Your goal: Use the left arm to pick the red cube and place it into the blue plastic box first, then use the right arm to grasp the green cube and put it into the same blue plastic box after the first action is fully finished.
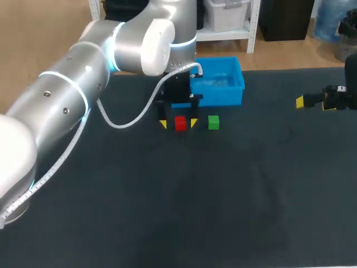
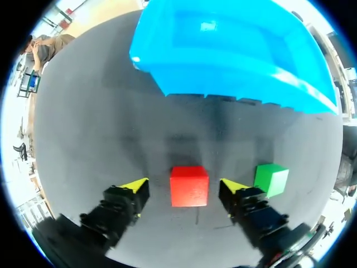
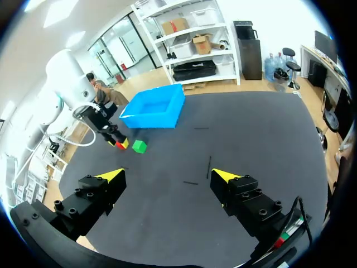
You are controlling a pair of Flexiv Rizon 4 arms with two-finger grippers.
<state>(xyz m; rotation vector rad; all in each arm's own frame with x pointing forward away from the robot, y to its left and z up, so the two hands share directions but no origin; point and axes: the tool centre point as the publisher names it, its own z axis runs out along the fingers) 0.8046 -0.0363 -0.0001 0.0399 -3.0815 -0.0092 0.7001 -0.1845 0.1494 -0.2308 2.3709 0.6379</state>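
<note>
Since the red cube (image 2: pixel 189 186) sits flat on the desk (image 1: pixel 223 195) between the 2 yellow tips of the left claw (image 2: pixel 184 185), with a gap showing on each side, the claw is wide and holds nothing yet. The cube is a small, sharp-edged block with smooth matt faces, squarely aligned with the fingers (image 2: pixel 125 201), so flat pads should meet flat faces; I judge the grip itself an easy one. The chief risk lies just to the right. The green cube (image 2: pixel 271 179), a block of the same shape and much the same size, stands near the outer side of the right-hand finger, apart from it but not by much. A sideways drift as the fingers shut or lift could nudge it out of place for the second step. Closing too high on the red cube could also let its smooth face slip from the tips. On the far side of both cubes stands the blue plastic box (image 1: pixel 223 97), a glossy, open-topped tub with slanting walls. A carry that rises too little might knock the cube against its near wall. The dark desk cover looks like a soft, dull mat, likely to keep the cubes from sliding. Far right, the right claw (image 3: pixel 168 176) hangs wide and empty, well apart from everything.
</note>
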